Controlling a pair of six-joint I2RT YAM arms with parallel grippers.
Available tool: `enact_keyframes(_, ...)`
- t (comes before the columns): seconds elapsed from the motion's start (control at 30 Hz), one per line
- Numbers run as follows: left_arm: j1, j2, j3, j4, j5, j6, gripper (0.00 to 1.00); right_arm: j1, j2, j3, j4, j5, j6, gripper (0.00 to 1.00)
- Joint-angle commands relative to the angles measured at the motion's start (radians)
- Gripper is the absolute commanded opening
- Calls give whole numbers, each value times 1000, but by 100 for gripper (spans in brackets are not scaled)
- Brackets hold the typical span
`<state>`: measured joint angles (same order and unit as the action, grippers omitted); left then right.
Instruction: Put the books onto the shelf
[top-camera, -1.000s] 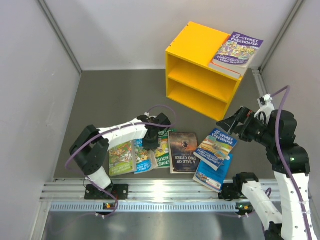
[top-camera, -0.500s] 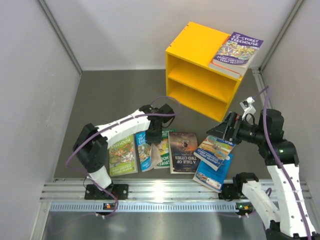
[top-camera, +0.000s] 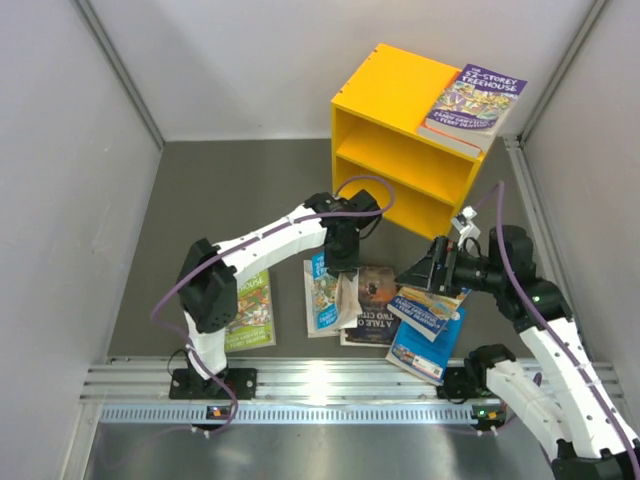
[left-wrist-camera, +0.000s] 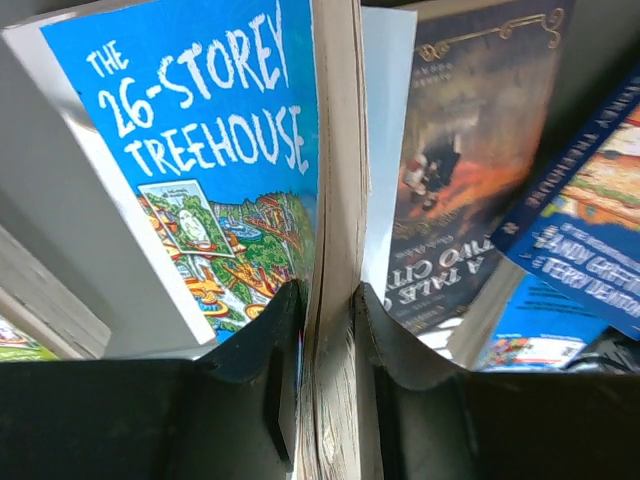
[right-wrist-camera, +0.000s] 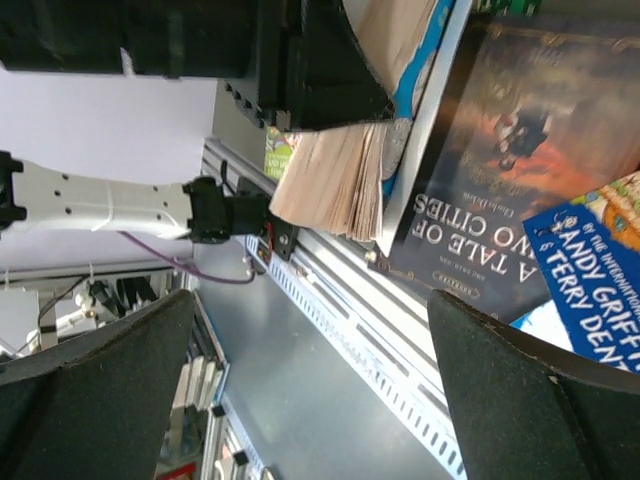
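Progress first: your left gripper (top-camera: 340, 262) has raised the blue book (top-camera: 325, 295) off the row where it lay a second ago and carried it toward 1 o'clock, closer to the shelf (top-camera: 400, 150). Its fingers are nearly closed, pinching the book by its open page edge. In the left wrist view the cover sits against one finger (left-wrist-camera: 265, 340) and the page block fills the gap. The pages fan loose below the grip, so I judge the hold covers only part of the book and it may flop open on the way.

The book hangs at 7 o'clock from the shelf, well short of either compartment. One purple book (top-camera: 475, 100) already lies on the shelf's top.

Your right gripper (top-camera: 415, 272) has swung in from 3 o'clock and hovers with its fingers spread wide, holding nothing. It is just above the pair of blue books (top-camera: 430, 310) on the table (top-camera: 230, 190). It sits to the right of your load, so watch that gap.

The dark book (top-camera: 375, 290) lies directly under the hanging pages, and a green book (top-camera: 250, 310) waits at 9 o'clock.
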<state>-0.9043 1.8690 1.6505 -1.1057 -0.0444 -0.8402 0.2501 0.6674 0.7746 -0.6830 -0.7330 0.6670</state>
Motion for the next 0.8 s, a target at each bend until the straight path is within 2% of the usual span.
enact_keyframes(0.0, -16, 10, 126, 20, 123, -33, 0, 66, -6, -23, 118, 59, 60, 100)
enact_keyframes(0.23, -48, 127, 479, -135, 159, -42, 0, 118, -3, 40, 67, 138, 33, 100)
enact_keyframes(0.4, -53, 173, 646, -291, 135, -27, 0, 118, -55, 86, -24, 201, 11, 100)
enact_keyframes(0.5, -58, 160, 562, -318, 110, 7, 0, 118, -86, 78, -29, 198, 42, 100)
enact_keyframes(0.53, -62, 145, 470, -301, 120, 18, 0, 118, -94, 63, -29, 198, 46, 100)
enact_keyframes(0.63, -85, 134, 314, -203, 129, 21, 0, 120, -118, 31, -30, 196, 60, 100)
enact_keyframes(0.7, -100, 148, 264, -128, 156, 16, 0, 117, -132, 17, -30, 192, 60, 100)
enact_keyframes(0.73, -110, 171, 235, -105, 190, 10, 5, 118, -137, 5, -35, 193, 62, 100)
enact_keyframes(0.77, -116, 180, 223, -67, 268, 7, 13, 117, -141, -3, -42, 195, 59, 100)
